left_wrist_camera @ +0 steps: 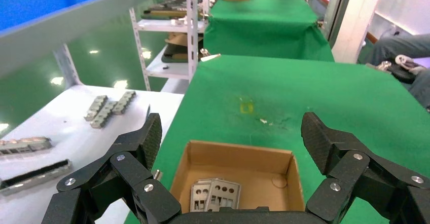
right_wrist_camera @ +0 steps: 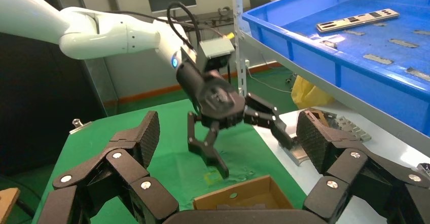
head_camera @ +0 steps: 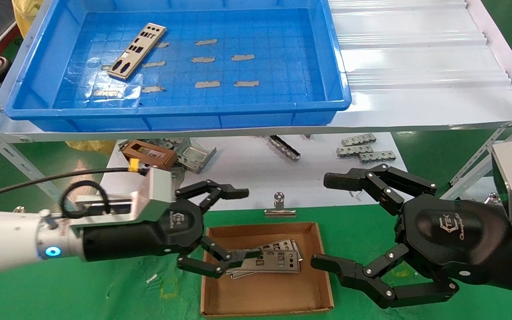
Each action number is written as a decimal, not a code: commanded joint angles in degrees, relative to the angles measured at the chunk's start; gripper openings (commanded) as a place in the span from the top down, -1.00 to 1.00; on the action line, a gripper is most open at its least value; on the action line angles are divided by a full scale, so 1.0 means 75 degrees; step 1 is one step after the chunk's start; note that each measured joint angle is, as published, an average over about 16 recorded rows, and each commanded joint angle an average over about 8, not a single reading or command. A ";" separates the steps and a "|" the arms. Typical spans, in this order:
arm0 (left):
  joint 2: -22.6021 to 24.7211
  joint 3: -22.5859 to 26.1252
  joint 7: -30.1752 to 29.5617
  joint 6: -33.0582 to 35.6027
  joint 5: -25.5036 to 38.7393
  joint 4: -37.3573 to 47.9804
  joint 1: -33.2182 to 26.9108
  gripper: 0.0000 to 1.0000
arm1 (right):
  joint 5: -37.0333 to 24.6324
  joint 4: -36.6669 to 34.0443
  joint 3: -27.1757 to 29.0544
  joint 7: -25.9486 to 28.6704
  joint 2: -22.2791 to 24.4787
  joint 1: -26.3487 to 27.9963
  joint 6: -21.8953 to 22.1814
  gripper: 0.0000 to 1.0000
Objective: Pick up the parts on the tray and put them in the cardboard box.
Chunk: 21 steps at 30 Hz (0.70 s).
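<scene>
One silver-grey part (head_camera: 137, 50) lies at the left of the blue tray (head_camera: 282, 113) on the raised shelf; it also shows in the right wrist view (right_wrist_camera: 357, 20) inside the tray (right_wrist_camera: 324, 62). The cardboard box (head_camera: 265, 291) sits on the green cloth below and holds a small stack of parts (head_camera: 268, 260), also seen in the left wrist view (left_wrist_camera: 215, 193) in the box (left_wrist_camera: 238, 155). My left gripper (head_camera: 247, 223) is open and empty, over the box's left edge. My right gripper (head_camera: 322, 221) is open and empty, just right of the box.
Grey tape strips (head_camera: 206, 59) dot the tray floor. A white corrugated sheet (head_camera: 416, 53) lies right of the tray. On the white board under the shelf are a brown frame (head_camera: 149, 153) and grey brackets (head_camera: 362, 149). A binder clip (head_camera: 278, 205) sits behind the box.
</scene>
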 commanded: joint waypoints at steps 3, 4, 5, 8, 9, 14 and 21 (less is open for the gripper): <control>-0.0307 -0.0162 -0.0296 -0.0003 -0.0203 -0.0459 0.0179 -1.00 | 0.0000 0.0000 0.0000 0.0000 0.0000 0.0000 0.0000 -1.00; -0.0385 -0.0203 -0.0371 -0.0004 -0.0254 -0.0575 0.0224 -1.00 | 0.0000 0.0000 0.0000 0.0000 0.0000 0.0000 0.0000 -1.00; -0.0462 -0.0244 -0.0446 -0.0005 -0.0305 -0.0692 0.0269 -1.00 | 0.0000 0.0000 0.0000 0.0000 0.0000 0.0000 0.0000 -1.00; -0.0693 -0.0366 -0.0669 -0.0007 -0.0458 -0.1037 0.0404 -1.00 | 0.0000 0.0000 0.0000 0.0000 0.0000 0.0000 0.0000 -1.00; -0.0768 -0.0406 -0.0741 -0.0008 -0.0507 -0.1149 0.0448 -1.00 | 0.0000 0.0000 0.0000 0.0000 0.0000 0.0000 0.0000 -1.00; -0.1154 -0.0610 -0.1114 -0.0011 -0.0762 -0.1726 0.0673 -1.00 | 0.0000 0.0000 0.0000 0.0000 0.0000 0.0000 0.0000 -1.00; -0.1691 -0.0894 -0.1632 -0.0017 -0.1117 -0.2530 0.0985 -1.00 | 0.0000 0.0000 0.0000 0.0000 0.0000 0.0000 0.0000 -1.00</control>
